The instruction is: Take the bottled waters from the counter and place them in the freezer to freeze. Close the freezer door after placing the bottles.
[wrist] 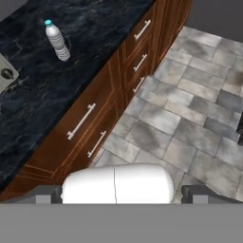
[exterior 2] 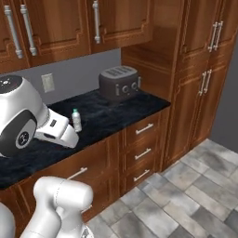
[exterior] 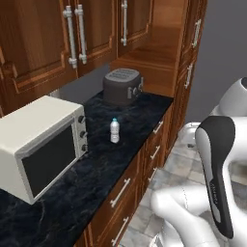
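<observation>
One water bottle (exterior: 114, 130) stands upright on the black bench (exterior: 72, 193), out in the open between the white microwave (exterior: 41, 144) and the dark toaster (exterior: 123, 86), nearer the microwave's knob side. From my hand camera I see the same bottle far off toward the top left, with the drawer fronts (wrist: 90, 128) and the tiled floor (wrist: 190, 109) under me. So I judge that I am not yet reaching; my hand hangs out over the floor, well apart from the bottle.

My fingers (wrist: 122, 193) are spread wide with nothing between them, which suits the step: the bottle is slim and ribbed, and a wide mouth gives me room to slip around it.

To do this well I should bring the hand in over the bench edge, level with the bottle's middle, and come at it from the open aisle side so that I brush neither the microwave nor its knobs. I would close on the ribbed body below the teal cap, squarely, since a light upright bottle may tip if one finger touches first. Then lift straight up before swinging away.
</observation>
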{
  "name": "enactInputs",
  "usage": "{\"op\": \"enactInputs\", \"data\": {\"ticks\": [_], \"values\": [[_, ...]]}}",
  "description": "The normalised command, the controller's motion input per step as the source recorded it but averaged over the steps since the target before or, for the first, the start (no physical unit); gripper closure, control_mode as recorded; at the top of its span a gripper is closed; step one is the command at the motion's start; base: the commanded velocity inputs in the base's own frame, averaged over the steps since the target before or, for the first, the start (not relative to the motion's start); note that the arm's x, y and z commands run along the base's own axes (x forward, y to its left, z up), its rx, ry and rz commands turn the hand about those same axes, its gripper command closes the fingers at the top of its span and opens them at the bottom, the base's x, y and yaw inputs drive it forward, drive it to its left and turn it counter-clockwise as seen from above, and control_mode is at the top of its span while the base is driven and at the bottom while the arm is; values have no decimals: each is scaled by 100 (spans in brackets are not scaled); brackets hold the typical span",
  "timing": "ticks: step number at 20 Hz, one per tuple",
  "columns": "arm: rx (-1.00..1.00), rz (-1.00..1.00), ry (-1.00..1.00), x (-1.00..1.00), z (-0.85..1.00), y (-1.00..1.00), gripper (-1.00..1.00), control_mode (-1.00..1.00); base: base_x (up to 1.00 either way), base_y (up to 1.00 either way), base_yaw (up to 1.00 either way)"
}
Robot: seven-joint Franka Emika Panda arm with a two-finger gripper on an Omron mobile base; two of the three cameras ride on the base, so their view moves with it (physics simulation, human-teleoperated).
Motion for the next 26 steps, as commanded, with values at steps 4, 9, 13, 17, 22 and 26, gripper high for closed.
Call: {"op": "enactInputs", "data": {"ticks": [4, 9, 13, 17, 22, 26], "values": [[0, 0, 0, 0, 0, 0, -100, 100, 23, 13, 41], [0, 0, 0, 0, 0, 0, -100, 100, 22, 0, 41], [0, 0, 0, 0, 0, 0, -100, 100, 34, 0, 38], [0, 0, 0, 0, 0, 0, -100, 100, 39, 0, 34], [0, 0, 0, 0, 0, 0, -100, 100, 29, 0, 35], [0, 0, 0, 0, 0, 0, -100, 100, 21, 0, 38]]}}
